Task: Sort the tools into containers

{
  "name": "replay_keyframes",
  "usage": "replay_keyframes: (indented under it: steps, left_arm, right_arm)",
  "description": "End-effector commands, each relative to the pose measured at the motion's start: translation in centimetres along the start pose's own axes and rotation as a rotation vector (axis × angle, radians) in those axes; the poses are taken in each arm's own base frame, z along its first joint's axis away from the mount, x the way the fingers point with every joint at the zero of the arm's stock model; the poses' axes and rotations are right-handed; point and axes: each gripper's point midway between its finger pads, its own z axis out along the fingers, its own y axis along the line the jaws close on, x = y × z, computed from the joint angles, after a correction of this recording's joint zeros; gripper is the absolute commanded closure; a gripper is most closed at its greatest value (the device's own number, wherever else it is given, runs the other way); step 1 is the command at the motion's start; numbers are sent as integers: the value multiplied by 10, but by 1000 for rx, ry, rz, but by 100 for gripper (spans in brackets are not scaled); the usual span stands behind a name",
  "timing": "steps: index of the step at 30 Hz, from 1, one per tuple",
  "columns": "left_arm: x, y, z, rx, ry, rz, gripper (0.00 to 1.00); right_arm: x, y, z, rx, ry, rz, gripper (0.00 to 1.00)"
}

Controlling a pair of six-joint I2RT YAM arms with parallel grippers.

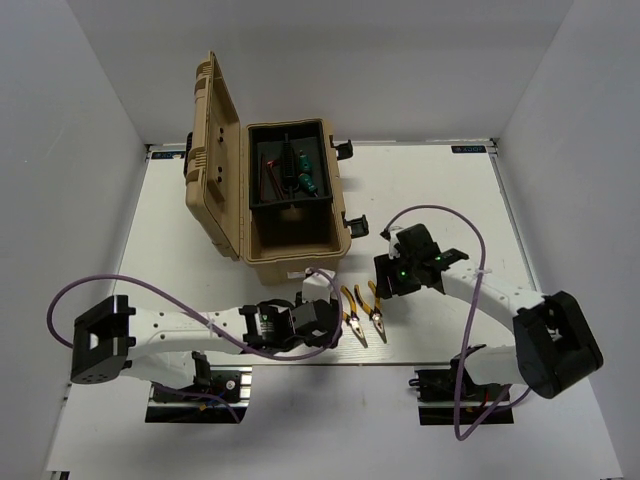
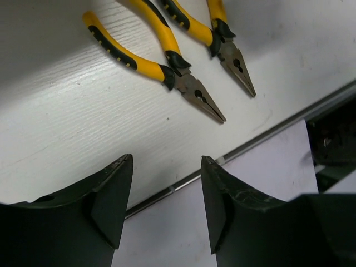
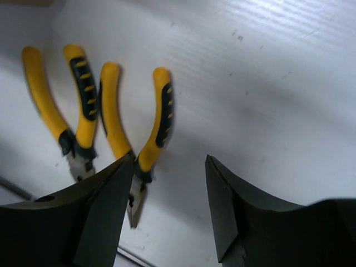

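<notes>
While the green screwdriver [image 1: 305,172] is lying inside the open toolbox [image 1: 290,262], two pliers are lying side by side on the worktop [image 1: 180,250], just at 5 o'clock from the box in the top view. Both are running their long axes roughly from 11 to 5 o'clock, with yellow handles toward the toolbox and noses toward the near edge.

The left gripper [image 1: 322,318] is hovering just beside the left pliers [image 1: 352,318], which are sitting at its 3 o'clock. In its wrist view it is gaping wide and empty, the pliers lying ahead at 12 to 1 o'clock.

The right gripper [image 1: 392,280] is hanging near the handle ends of the right pliers [image 1: 377,312], which are trailing off toward its 7 o'clock. It too is spread wide and holding nothing.

Each arm is looking nearest to its own pair, the right a touch closer. Either pick is probably turning on setting the jaws across the handles, not along them.
</notes>
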Motion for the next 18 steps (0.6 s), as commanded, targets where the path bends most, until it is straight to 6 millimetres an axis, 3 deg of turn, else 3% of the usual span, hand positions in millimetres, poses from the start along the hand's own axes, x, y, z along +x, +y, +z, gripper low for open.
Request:
replay_keyframes:
  steps: [1, 13, 18]
  left_arm:
    - [-4, 5, 5, -48, -102, -124, 37]
    - [-3, 18, -2, -83, -188, -194, 36]
    - [-3, 20, 2, -99, -199, -189, 34]
  right_arm:
    - [-38, -12, 10, 109, -129, 19, 41]
    - [-23, -16, 31, 169, -111, 53, 49]
    - [-18, -6, 31, 113, -107, 50, 49]
